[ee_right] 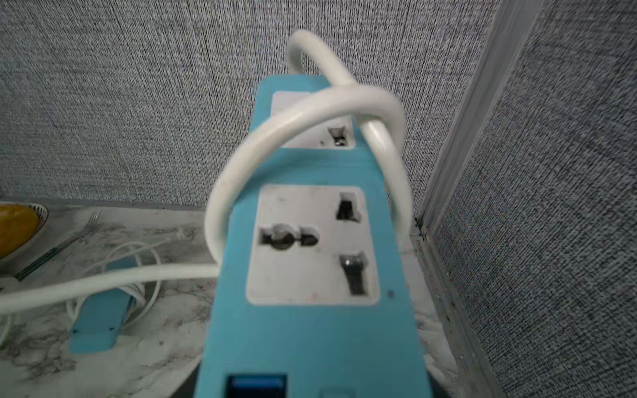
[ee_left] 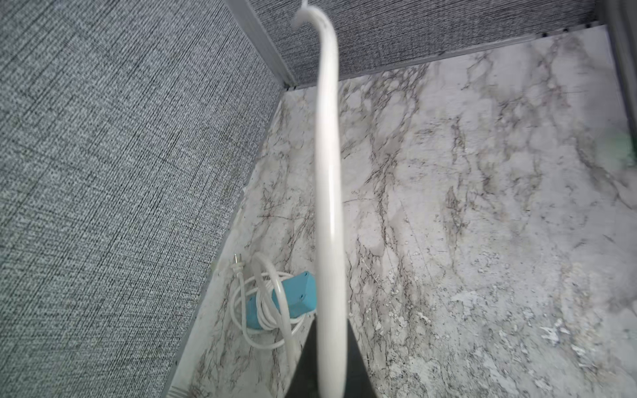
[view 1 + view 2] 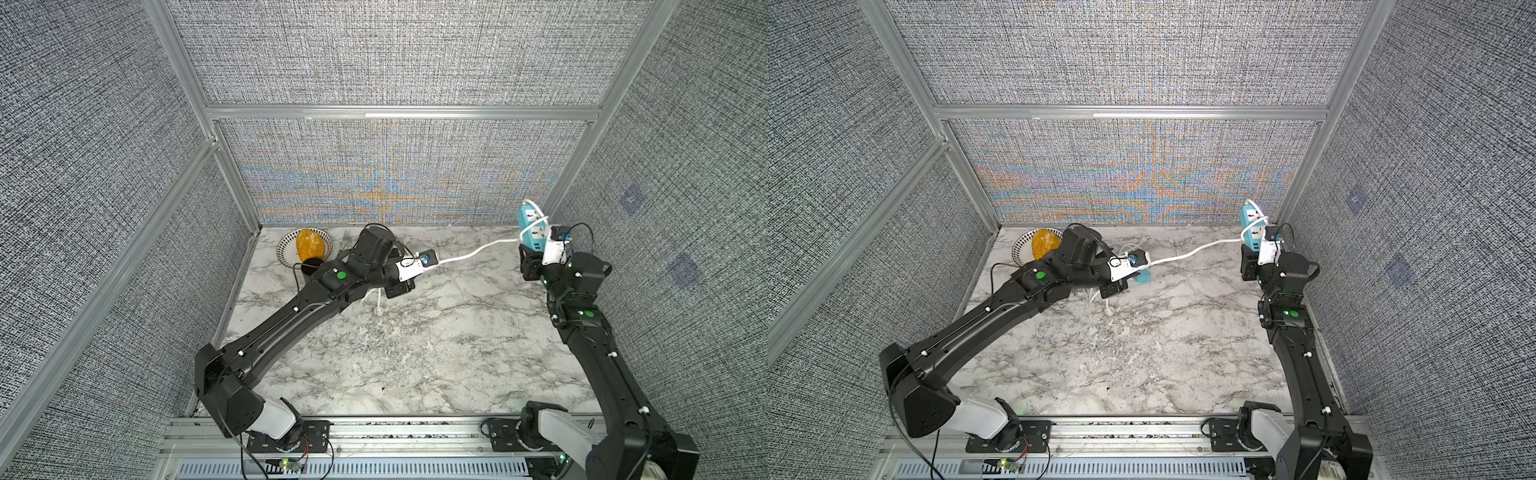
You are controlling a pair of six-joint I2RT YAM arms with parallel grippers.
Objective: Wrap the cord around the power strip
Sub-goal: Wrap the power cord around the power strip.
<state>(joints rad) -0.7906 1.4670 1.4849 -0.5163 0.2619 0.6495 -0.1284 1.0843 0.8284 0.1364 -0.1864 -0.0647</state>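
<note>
A blue power strip (image 3: 530, 226) (image 3: 1252, 226) (image 1: 310, 327) stands upright above the table's back right corner. My right gripper (image 3: 534, 251) (image 3: 1255, 253) is shut on its lower end. The white cord (image 3: 469, 252) (image 3: 1187, 251) (image 1: 303, 113) makes one loose loop around the strip's upper half. From there it runs left, off the table, to my left gripper (image 3: 430, 266) (image 3: 1144, 266) (image 2: 331, 334), which is shut on it. In the left wrist view the cord (image 2: 329, 172) comes straight out between the dark fingers. A white plug end (image 3: 379, 309) (image 3: 1109, 311) lies on the marble under the left wrist.
A second blue power strip (image 2: 296, 293) (image 1: 100, 320) (image 3: 1143, 276), with its own cord bundled around it, lies on the table beside the left gripper. A patterned bowl (image 3: 286, 253) (image 3: 1019, 249) holding something yellow and a fork (image 3: 345, 239) (image 1: 58, 248) sit at the back left. Fabric walls close three sides.
</note>
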